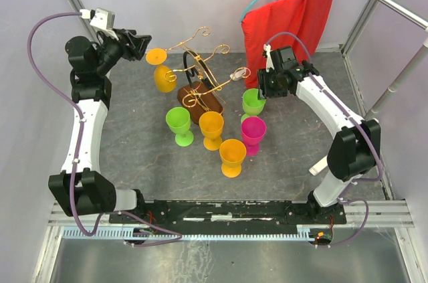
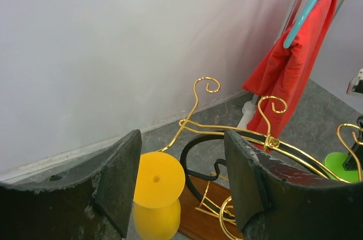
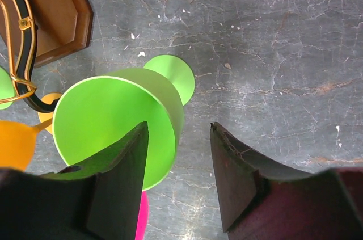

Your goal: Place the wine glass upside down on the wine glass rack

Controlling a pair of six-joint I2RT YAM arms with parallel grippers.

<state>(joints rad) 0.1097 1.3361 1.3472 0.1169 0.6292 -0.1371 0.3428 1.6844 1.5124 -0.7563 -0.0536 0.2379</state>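
The wine glass rack is gold wire on a brown wooden base, mid-table. A yellow wine glass hangs upside down on its left arm. In the left wrist view its round foot shows just past and between the fingers of my left gripper, which is open and not touching it. My right gripper is open over an upright green wine glass. Its left finger is over the bowl, the right one outside, and the rim's wall stands between them.
Upright glasses stand in front of the rack: green, orange, orange and magenta. A red cloth hangs on a turquoise hanger at the back right. Metal frame poles run along the right side.
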